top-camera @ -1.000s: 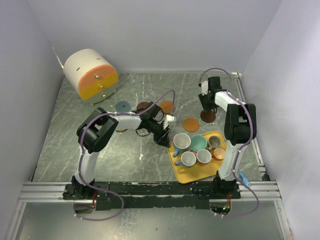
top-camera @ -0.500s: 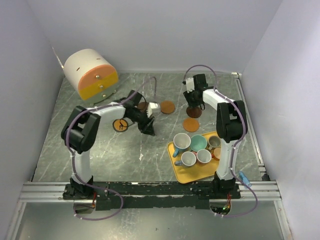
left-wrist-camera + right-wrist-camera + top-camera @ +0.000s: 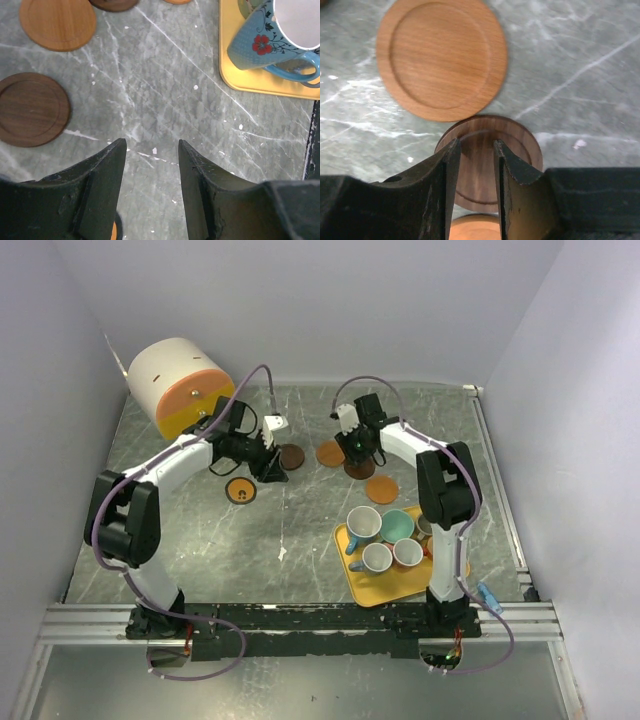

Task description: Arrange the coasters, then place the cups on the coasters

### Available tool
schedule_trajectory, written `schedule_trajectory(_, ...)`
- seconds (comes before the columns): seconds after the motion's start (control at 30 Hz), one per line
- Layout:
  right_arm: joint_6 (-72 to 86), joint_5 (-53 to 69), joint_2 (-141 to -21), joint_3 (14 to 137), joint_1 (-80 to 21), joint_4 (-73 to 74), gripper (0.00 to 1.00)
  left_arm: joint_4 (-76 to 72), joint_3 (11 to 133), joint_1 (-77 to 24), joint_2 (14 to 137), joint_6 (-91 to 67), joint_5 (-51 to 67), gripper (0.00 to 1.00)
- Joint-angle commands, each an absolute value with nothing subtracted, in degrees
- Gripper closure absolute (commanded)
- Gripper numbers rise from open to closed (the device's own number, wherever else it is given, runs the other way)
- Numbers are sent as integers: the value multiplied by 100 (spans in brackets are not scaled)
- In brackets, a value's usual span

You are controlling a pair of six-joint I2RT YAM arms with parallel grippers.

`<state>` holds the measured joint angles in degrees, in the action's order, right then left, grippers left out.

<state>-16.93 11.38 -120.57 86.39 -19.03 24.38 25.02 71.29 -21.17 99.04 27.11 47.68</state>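
Several coasters lie in a loose row: yellow-orange with a dark centre (image 3: 240, 490), dark brown (image 3: 291, 456), orange (image 3: 330, 453), and orange (image 3: 381, 489). My right gripper (image 3: 358, 452) stands over another dark brown coaster (image 3: 520, 145). Its narrowly parted fingertips (image 3: 452, 150) rest on that coaster's face, beside an orange coaster (image 3: 441, 57). My left gripper (image 3: 152, 145) is open over bare table, with a dark brown coaster (image 3: 30, 116) to its right. Several cups (image 3: 397, 525) stand on the yellow tray (image 3: 395, 587). A blue flowered cup (image 3: 260, 42) shows in the left wrist view.
A big white-and-orange cylinder (image 3: 180, 387) lies at the back left corner. Grey walls close in the table on three sides. The left arm stretches across the back left of the table, hiding what is under it.
My left gripper swung from beside the tray to the back left and opened wider. My right gripper slid left with the dark brown coaster under its tips.
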Motion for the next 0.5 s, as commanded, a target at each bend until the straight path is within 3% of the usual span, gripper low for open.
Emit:
schedule_trajectory(0.0, -1709, 1416, -12168, 8258, -2226, 2920, 66, 2463, 7017, -1934, 9664, 2612, 4786, 42)
schedule_trajectory(0.47, -1807, 1899, -11808, 7537, -2964, 2914, 67, 2355, 6816, -1674, 9496, 2479, 4604, 42)
